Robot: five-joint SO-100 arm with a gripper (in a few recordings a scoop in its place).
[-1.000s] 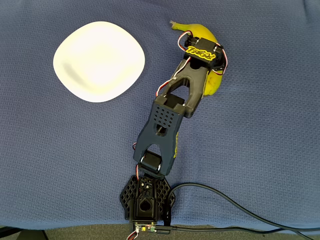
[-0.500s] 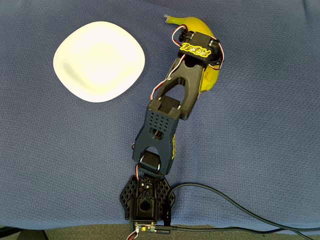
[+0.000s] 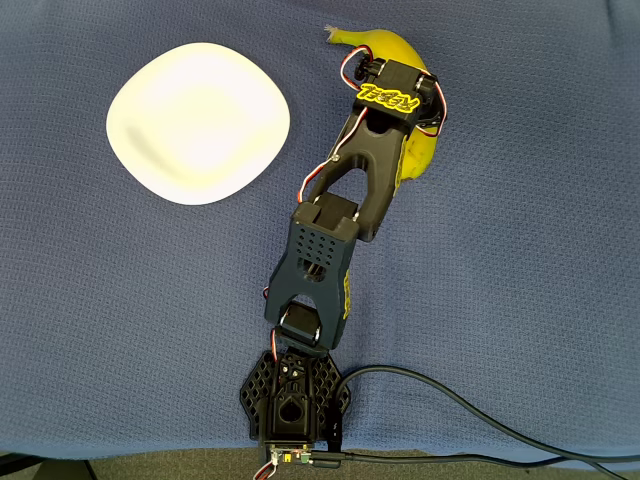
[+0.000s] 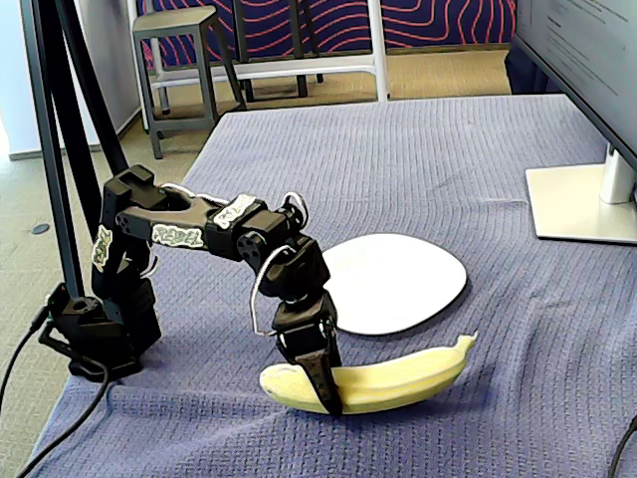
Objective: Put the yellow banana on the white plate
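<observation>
We see a dark arm reaching across a blue cloth [image 3: 520,300] from its base at 6 o'clock in the overhead view, its gripper [image 4: 317,383] clenched around the banana [image 4: 398,380] near the blunt end. In the fixed view the black fingers [image 4: 324,376] straddle the fruit, which seems slightly lifted, its stem end tilted up. In the overhead view the banana [image 3: 418,160] sits at about 1 o'clock from the base, largely under the wrist, and the plate [image 3: 198,122] lies well apart at about 11 o'clock. To carry this well, we judge the grip should remain firm and the lift high enough that the long free end clears the plate rim [image 4: 453,297], then swing toward 11 o'clock and lower over the dished centre. The cloth between banana and plate is bare, giving open room; a monitor stand [image 4: 577,204] sits on the far side, away from the path.
</observation>
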